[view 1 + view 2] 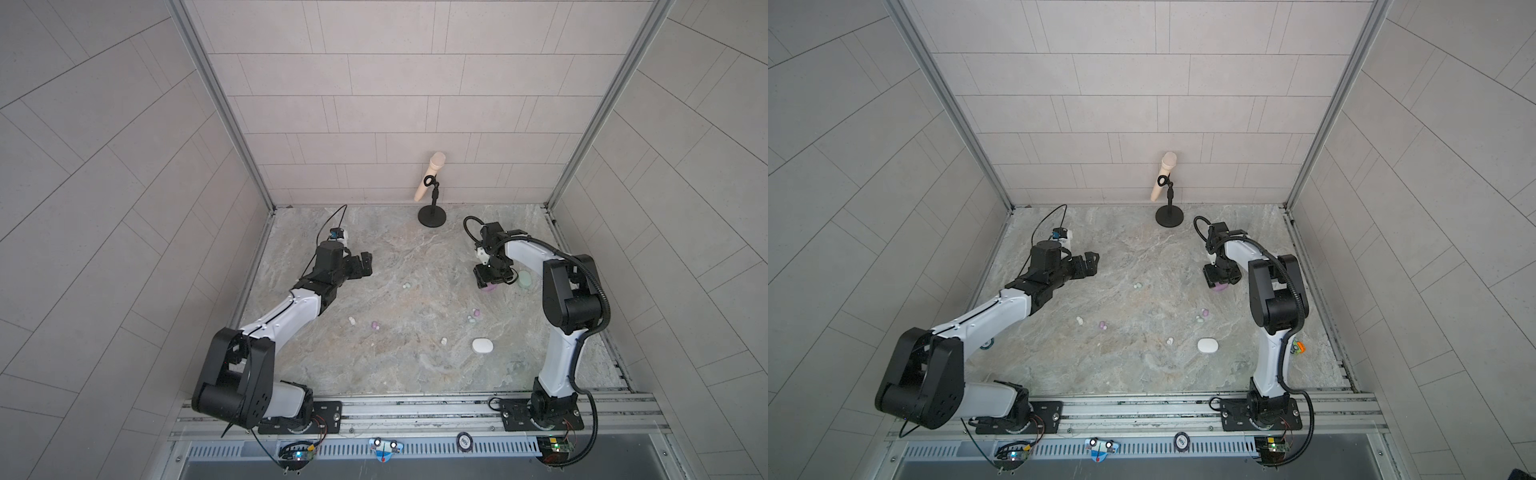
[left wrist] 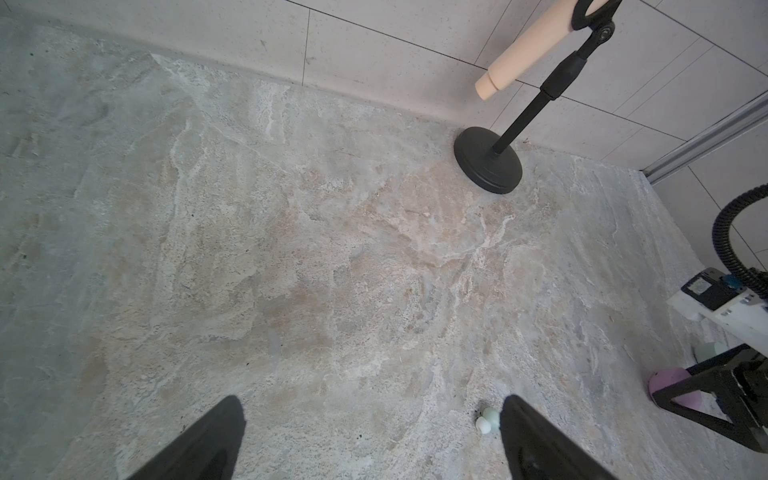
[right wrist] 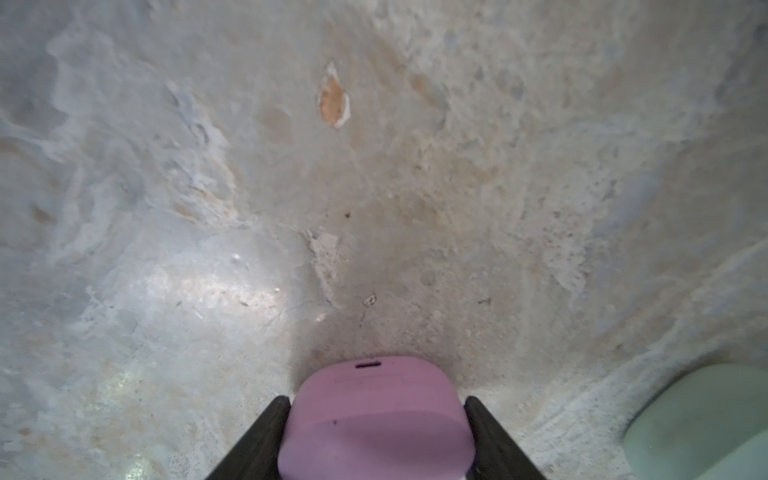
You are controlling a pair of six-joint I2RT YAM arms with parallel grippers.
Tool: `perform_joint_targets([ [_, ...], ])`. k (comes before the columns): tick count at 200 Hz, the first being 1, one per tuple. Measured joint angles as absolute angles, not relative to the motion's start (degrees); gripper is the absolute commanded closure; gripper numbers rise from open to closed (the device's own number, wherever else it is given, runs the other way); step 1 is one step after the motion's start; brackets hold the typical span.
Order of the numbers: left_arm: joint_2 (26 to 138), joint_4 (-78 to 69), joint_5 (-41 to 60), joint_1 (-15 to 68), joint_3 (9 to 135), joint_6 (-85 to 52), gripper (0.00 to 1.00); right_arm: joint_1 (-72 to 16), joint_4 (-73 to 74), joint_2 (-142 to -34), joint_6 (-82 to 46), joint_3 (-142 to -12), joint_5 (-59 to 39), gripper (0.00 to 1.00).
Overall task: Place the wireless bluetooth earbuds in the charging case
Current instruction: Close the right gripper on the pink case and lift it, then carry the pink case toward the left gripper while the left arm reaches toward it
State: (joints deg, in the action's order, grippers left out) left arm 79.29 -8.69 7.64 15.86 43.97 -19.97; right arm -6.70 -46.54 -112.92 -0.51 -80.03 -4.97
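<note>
Lilac charging case (image 3: 376, 419), print unreadable, between right gripper (image 3: 377, 401) fingers.

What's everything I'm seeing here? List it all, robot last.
microphone: one, beige, clipped in the stand by the back wall
stand: one, black, back of the table
lilac case: one, between the fingers of the right claw
mint-green case: one, beside the lilac case
white case: one, front right of the table
lilac earbuds: two, loose mid-table
mint-green earbuds: two, loose mid-table
white earbuds: two, loose mid-table
toy: one, green and orange, near the table's right edge
table: one, grey-beige stone look
arms: two, black and white, left arm and right arm
left claw: one, black, open, empty, above the table
right claw: one, black, straddling the lilac case
</note>
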Motion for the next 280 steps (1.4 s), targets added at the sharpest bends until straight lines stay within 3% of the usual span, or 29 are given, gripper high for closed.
perform_joint_targets([
  [69,79.46,-15.27,5.93,29.15,40.1,-11.64,0.0,-8.47,-47.33,-104.88,-7.66,-79.35,-7.4,0.5],
  [144,88.09,-36.32,10.33,41.6,36.62,0.71,0.0,-20.64,-49.3,-90.26,-18.63,-78.37,-11.42,0.5],
  [213,94.74,-54.63,18.09,44.66,36.29,5.19,0.0,-26.68,-48.05,-85.03,-27.9,-76.47,-16.64,0.51],
  [280,96.29,-55.79,24.25,44.93,39.4,7.84,0.08,-29.43,-48.45,-84.4,-31.44,-76.9,-17.76,0.52],
])
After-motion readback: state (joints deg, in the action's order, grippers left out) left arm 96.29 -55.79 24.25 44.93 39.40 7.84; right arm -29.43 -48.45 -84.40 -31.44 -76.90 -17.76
